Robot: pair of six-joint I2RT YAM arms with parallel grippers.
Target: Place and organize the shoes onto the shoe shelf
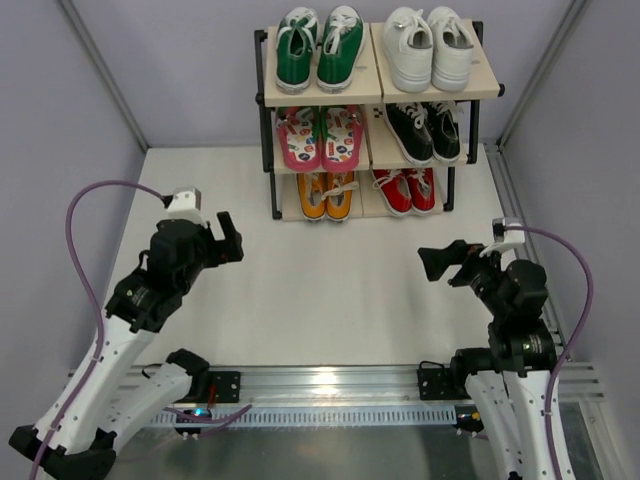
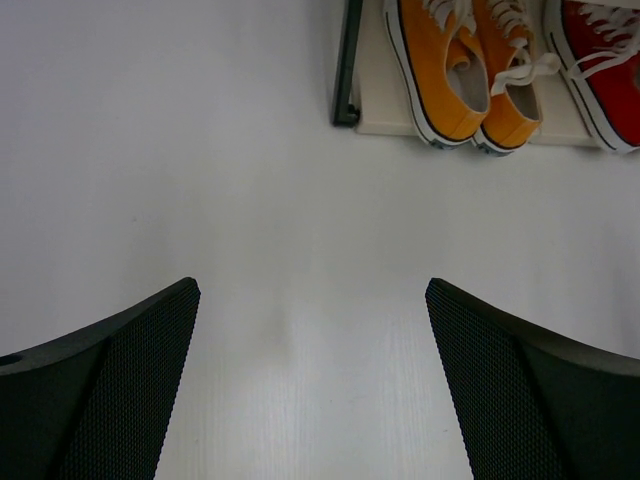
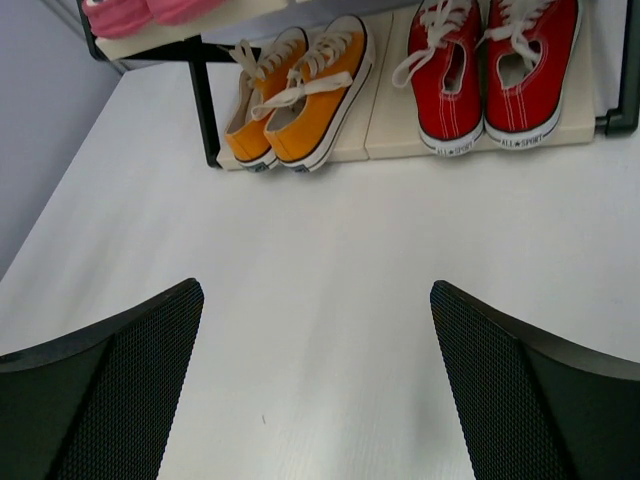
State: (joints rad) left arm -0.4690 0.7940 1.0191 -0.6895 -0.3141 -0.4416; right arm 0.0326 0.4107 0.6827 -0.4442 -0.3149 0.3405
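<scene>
Shoes fill every level of the shoe shelf in the top view, two pairs to a board. On its top board the green sneakers sit on the left and the white sneakers on the right. On the middle board are the pink flip-flops on the left and the black sneakers on the right. The bottom board carries the orange sneakers on the left and the red sneakers on the right. The shelf stands at the far side of the table. The left gripper hangs well short of the shelf's left front corner. The right gripper hangs well short of its right front corner. Neither touches a shoe. From this angle the gap between the fingers is hard to judge.

The left wrist view settles it for that arm. The left gripper has its jaws spread wide over bare table, with nothing between them. Ahead, the orange sneakers rest on the shelf's bottom board, just inside its left post. Their heels reach slightly past the board's front edge. The red sneakers sit beside them.

In the right wrist view, the right gripper is likewise wide apart and holds nothing. Beyond it, the orange sneakers and red sneakers stand side by side on the bottom board. A pink sliver on the board above the orange pair is probably the pink flip-flops.
</scene>
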